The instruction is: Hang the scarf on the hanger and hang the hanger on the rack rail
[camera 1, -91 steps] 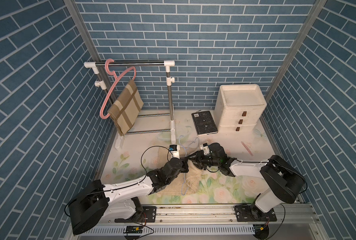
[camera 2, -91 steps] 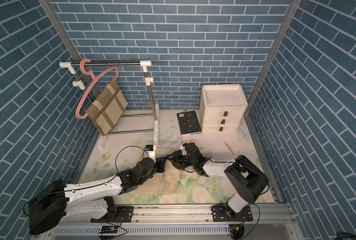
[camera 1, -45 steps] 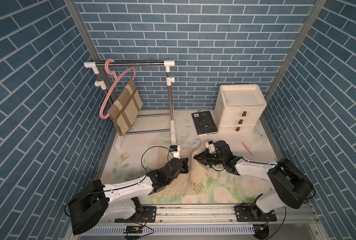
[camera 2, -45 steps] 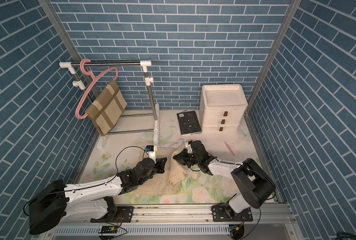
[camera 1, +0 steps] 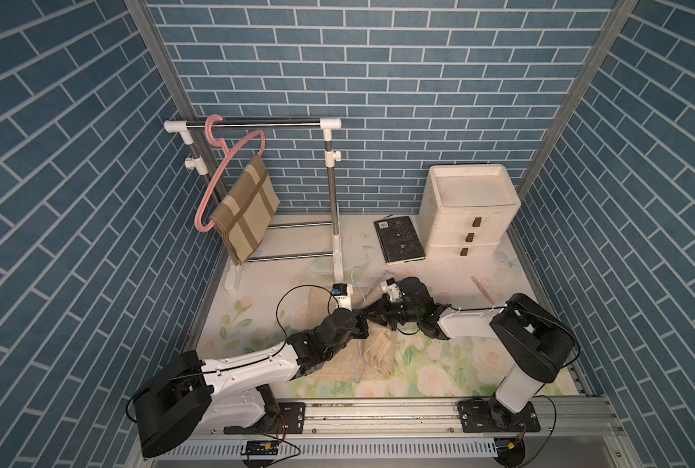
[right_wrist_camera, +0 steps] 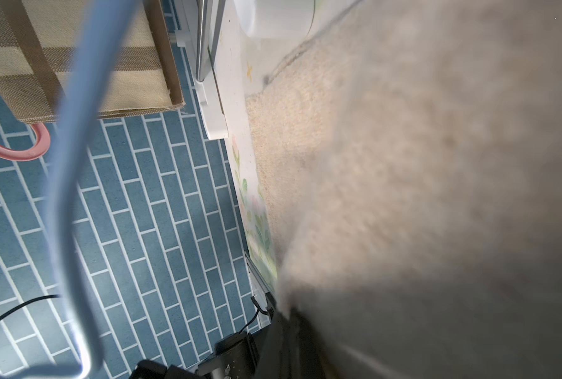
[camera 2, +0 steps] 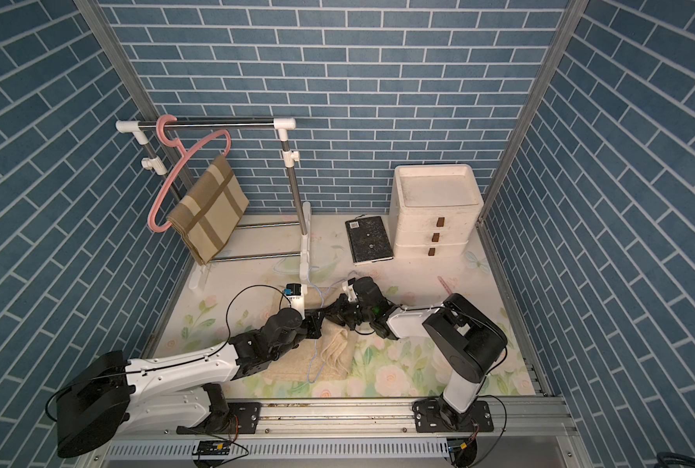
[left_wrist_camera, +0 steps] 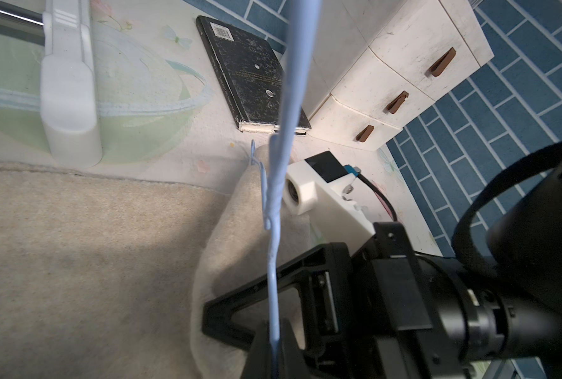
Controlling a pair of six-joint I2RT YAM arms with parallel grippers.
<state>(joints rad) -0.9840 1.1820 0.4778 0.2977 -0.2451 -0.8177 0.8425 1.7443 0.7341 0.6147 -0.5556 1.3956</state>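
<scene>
Beige scarf [camera 1: 378,352] pinched in right tool [camera 1: 372,315], one blue hanger [left_wrist_camera: 294,82] in left tool [camera 1: 360,325].

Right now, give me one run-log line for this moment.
left gripper: shut on blue hanger | right gripper: shut on scarf | scarf: bunched on table, not hung

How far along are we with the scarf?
Done: only the pickups. The plaid scarf on the pink hanger already hangs from the rail. In hand: left gripper shut on the blue hanger, right gripper apparently shut on a fold of the cream scarf, mostly flat on the table. Left: drape it over the hanger.
</scene>
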